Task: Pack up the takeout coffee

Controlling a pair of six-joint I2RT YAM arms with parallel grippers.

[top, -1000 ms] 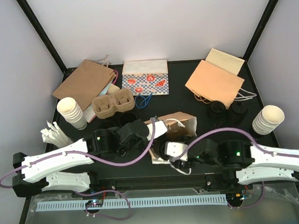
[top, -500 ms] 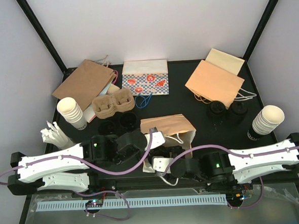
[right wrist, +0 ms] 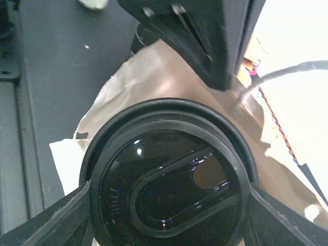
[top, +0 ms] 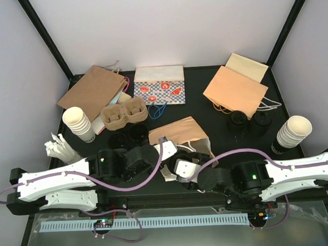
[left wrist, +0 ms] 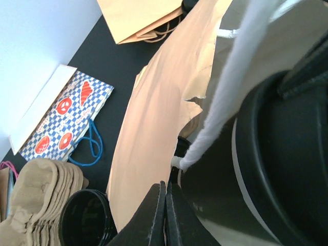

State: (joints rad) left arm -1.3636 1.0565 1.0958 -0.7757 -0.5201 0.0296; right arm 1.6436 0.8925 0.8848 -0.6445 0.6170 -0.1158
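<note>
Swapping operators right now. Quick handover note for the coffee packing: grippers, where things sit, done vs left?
Left gripper: jaws shut on the rim of the brown paper bag by its white handle, lifting the mouth.
Right gripper: jaws closed around one black-lidded cup, held at the bag's mouth; cannot tell if it is inside yet.
Beside the pulp carriers: two hollow black items. Other lidded cups: two by the orange bag.
Done: bag gripped, one cup picked.
Left: likely lower that cup in, release, then fetch the rest.
</note>
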